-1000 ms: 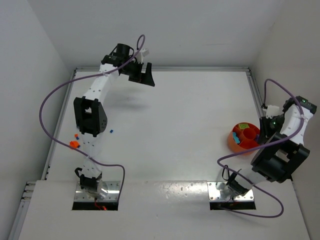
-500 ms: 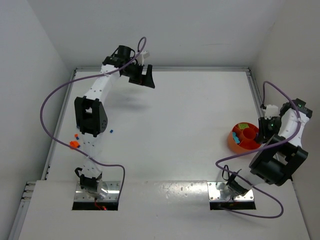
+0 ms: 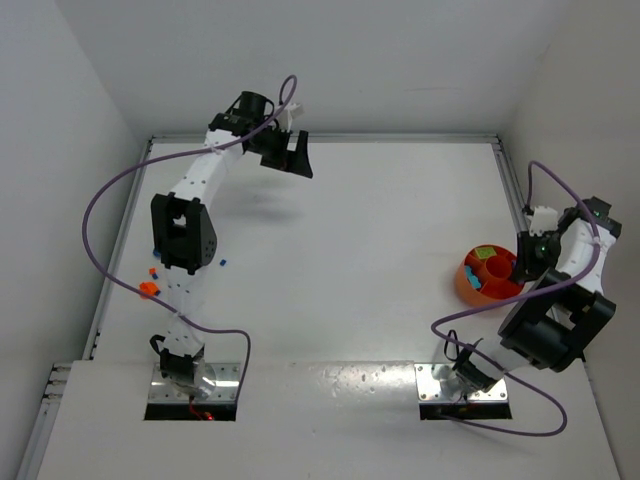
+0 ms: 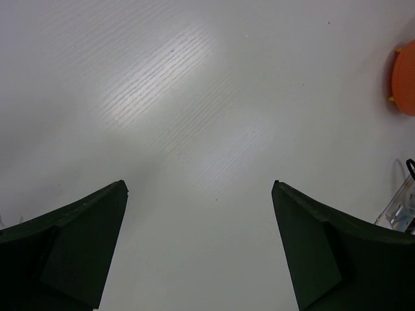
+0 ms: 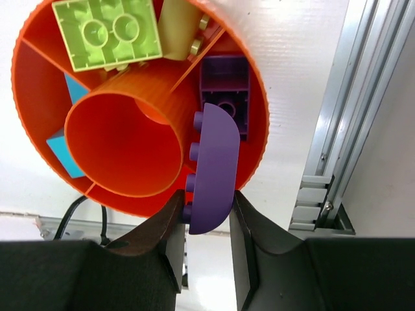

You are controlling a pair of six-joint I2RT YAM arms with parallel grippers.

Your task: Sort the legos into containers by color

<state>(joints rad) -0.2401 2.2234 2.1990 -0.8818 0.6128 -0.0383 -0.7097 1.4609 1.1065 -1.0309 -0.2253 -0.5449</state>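
as it is edging over the orange bowl (image 5: 257,123), the right gripper (image 5: 206,214) is pinching a curved purple lego (image 5: 213,175) above the compartment holding a purple brick (image 5: 225,81), release looking near; the left gripper (image 4: 198,186) is idling open.

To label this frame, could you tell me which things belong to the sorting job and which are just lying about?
Job: orange bowl, purple piece in the right hand, yellow-green brick, loose orange brick.
Lying about: aluminium rail, purple cable.
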